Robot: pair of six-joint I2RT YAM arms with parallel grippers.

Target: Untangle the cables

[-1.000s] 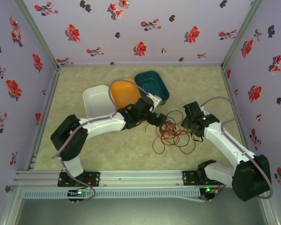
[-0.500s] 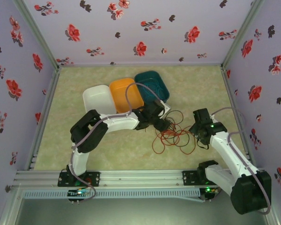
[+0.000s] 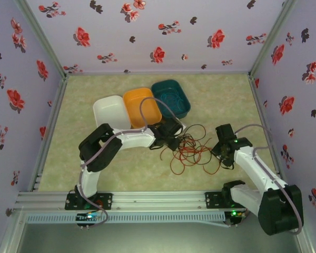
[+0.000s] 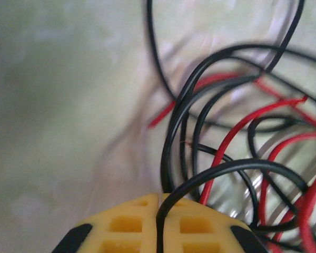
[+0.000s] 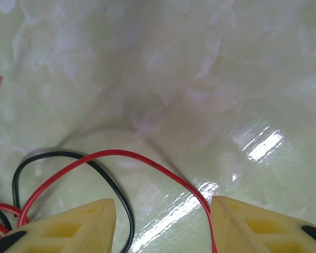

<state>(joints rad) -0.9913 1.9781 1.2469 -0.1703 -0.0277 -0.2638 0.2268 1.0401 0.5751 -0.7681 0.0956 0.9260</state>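
The cables (image 3: 194,150) lie as a tangle of red-orange and black loops on the mat between the two arms. My left gripper (image 3: 174,141) is at the tangle's left edge. In the left wrist view its yellow fingers (image 4: 121,226) are pressed together on a black cable (image 4: 221,171), with red loops (image 4: 237,129) behind. My right gripper (image 3: 219,148) sits low at the tangle's right edge, open. In the right wrist view a red loop (image 5: 147,158) and a black loop (image 5: 102,174) lie between its spread fingertips (image 5: 102,216), untouched.
Three bins stand in a row behind the tangle: white (image 3: 109,112), orange (image 3: 139,105) and teal (image 3: 171,97). Flowered walls close in the mat on three sides. Bare mat (image 3: 226,100) stretches at the right rear and the front left.
My left gripper went from wide open to shut on the black cable and dropped well down toward the tangle. The right gripper drew nearer to me and its fingers narrowed a little.
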